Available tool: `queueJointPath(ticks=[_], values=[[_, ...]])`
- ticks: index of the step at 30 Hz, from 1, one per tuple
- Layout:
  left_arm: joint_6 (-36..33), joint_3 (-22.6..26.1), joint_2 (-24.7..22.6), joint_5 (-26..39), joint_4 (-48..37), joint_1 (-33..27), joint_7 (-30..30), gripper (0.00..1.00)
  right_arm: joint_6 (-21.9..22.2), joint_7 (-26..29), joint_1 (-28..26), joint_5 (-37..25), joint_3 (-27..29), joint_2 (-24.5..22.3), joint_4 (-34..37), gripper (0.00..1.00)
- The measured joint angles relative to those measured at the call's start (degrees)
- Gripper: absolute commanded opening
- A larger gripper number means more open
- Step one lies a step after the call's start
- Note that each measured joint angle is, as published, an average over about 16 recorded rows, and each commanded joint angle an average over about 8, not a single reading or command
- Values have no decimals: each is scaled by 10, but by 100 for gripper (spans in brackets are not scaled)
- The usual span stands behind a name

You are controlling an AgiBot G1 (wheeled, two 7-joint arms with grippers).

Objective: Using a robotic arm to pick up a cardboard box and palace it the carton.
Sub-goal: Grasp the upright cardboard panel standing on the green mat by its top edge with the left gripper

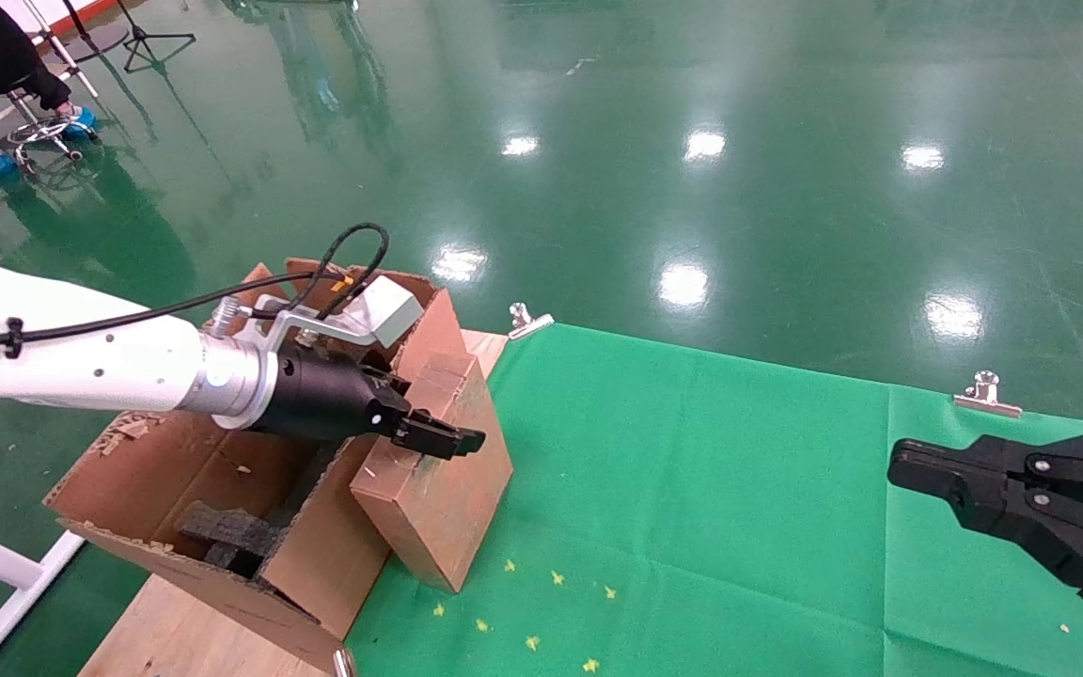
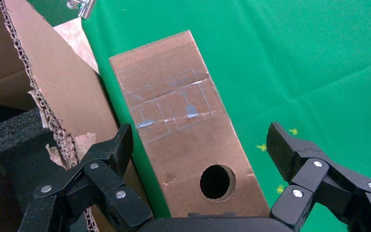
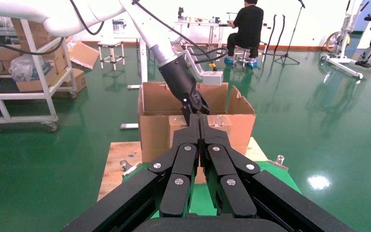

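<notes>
I had the left tool [image 2: 198, 159] spread open over the cardboard box [image 1: 438, 470], which stood on the desk [image 1: 739, 527] against the carton [image 1: 175, 489]. Next I needed to lower and clamp. The right tool [image 3: 200, 126] sat closed, parked.

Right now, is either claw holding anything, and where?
No. The left gripper is open, straddling the cardboard box without touching; the right gripper is shut, empty.
</notes>
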State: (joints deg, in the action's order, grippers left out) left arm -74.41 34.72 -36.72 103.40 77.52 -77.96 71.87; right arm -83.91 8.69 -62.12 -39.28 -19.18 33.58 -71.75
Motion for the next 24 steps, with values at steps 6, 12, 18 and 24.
queueJointPath(ticks=[6, 12, 18, 24], values=[[0, 0, 0, 0, 0, 0, 0, 2, 0, 0, 0, 0, 0, 0, 0, 100], [0, 0, 0, -1, 0, -1, 1, 0, 0, 0, 0, 0, 0, 0, 0, 100], [-1, -1, 0, -1, 0, -1, 1, 0, 0, 0, 0, 0, 0, 0, 0, 100], [-1, -1, 0, -1, 0, -2, 1, 0, 0, 0, 0, 0, 0, 0, 0, 100]])
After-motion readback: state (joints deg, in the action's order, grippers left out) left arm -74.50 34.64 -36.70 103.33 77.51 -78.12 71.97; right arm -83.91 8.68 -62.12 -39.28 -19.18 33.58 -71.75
